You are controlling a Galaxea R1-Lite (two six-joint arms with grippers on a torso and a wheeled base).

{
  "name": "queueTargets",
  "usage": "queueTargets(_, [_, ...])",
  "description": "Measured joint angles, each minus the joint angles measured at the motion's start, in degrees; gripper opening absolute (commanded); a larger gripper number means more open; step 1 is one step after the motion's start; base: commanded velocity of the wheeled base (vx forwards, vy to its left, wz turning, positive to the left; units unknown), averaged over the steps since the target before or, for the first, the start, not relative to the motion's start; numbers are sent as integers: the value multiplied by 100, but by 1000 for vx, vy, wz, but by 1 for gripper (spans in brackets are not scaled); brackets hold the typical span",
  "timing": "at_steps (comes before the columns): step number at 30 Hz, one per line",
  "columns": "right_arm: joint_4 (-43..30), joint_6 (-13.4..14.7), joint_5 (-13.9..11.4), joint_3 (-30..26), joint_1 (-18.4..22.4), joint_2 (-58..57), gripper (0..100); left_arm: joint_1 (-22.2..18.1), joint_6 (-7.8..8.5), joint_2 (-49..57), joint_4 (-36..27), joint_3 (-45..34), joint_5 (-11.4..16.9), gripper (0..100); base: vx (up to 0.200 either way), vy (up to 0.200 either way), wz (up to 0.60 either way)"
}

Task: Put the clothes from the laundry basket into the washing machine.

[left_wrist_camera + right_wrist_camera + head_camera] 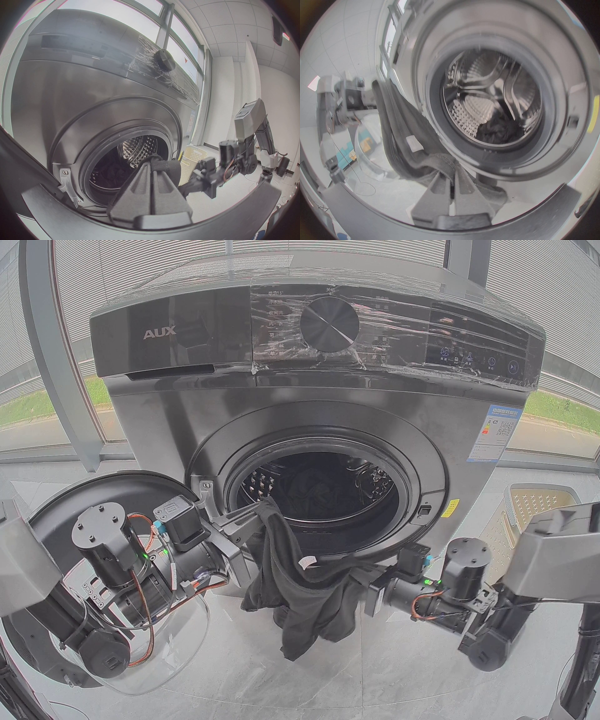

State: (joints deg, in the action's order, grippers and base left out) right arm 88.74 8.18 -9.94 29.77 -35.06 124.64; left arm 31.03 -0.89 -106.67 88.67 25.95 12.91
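Where the garment hangs, head view: a dark garment (306,596) is slung between both hands in front of the washing machine (312,396), just below its open drum mouth (319,496); most of the cloth sags toward the floor (387,671).
Left hand, head view: the left hand (257,512) is clamped on one upper edge at the mouth's left side, near the opened door (125,502).
Right hand, head view: the right hand (362,577) is pinched on the other edge, lower, under the mouth's right side.
Basket, head view: the laundry basket (537,502) is seen right of the machine; its contents cannot be told.
Left wrist view: fingers (140,187) are pressed together, with cloth bunched at their tips.
Right wrist view: cloth is nipped between closed fingers; dark clothes (500,128) are already lying in the drum.
Risk: the hanging bulk is judged likely to drape over the mouth's lower edge if it is pushed in low, so part could be left outside; the thin edge grips could be lost under an uneven pull.
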Motion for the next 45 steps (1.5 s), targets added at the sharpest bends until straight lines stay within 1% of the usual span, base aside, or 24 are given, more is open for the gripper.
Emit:
queueTargets(3, [-17, 11, 1, -271, 41, -625, 0, -7, -34, 46, 0, -2, -2, 0, 0, 0, 0])
queueTargets(8, [-33, 20, 6, -891, 94, -1596, 0, -41, -113, 155, -2, -24, -5, 0, 0, 0, 0])
queueTargets(11, [-33, 22, 11, -1095, 216, -2053, 0, -68, -140, 223, 0, -73, -9, 0, 0, 0, 0])
queueTargets(16, [-17, 29, 23, -1009, 447, -2405, 0, -143, -122, 271, 1, -219, -5, 0, 0, 0, 0])
queueTargets(22, [-9, 30, 63, -898, 555, -2558, 0, -173, -96, 271, -2, -263, -7, 0, 0, 0, 0])
queueTargets(28, [-9, 29, 134, -877, 568, -2591, 0, -189, -91, 286, 0, -215, 9, 0, 0, 0, 0])
queueTargets(45, [-9, 16, 145, -929, 502, -2612, 0, -151, -88, 336, 6, -82, 26, 0, 0, 0, 0])
